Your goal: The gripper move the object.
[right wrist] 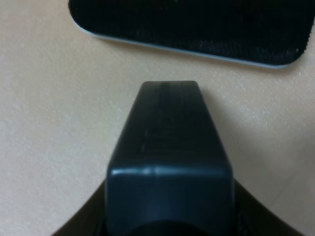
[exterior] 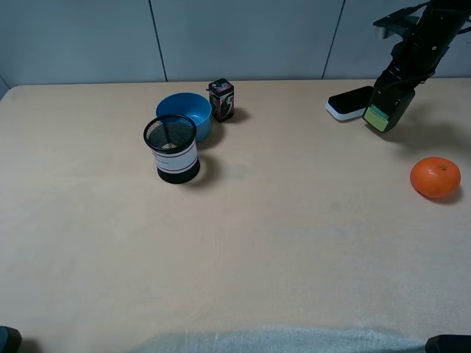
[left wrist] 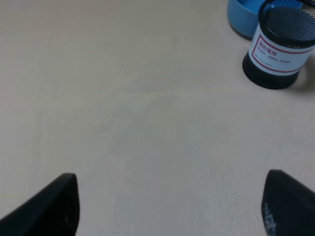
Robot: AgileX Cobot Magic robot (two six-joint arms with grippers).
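The dark box-shaped object [exterior: 385,110] with a light green label hangs tilted in my right gripper [exterior: 398,81] at the far right of the table. It is just to the right of the black-and-white flat block [exterior: 349,103]. I cannot tell whether its base touches the table. In the right wrist view the object's dark body fills the middle, with the flat block [right wrist: 192,29] beyond it. My left gripper [left wrist: 167,211] is open and empty over bare table, its fingertips [left wrist: 54,206] apart.
A black mesh pen cup [exterior: 171,149] stands in front of a blue bowl [exterior: 185,112]. A small dark printed box [exterior: 221,99] is beside the bowl. An orange [exterior: 435,177] lies near the right edge. The left wrist view shows the cup [left wrist: 280,44] and the bowl [left wrist: 243,17].
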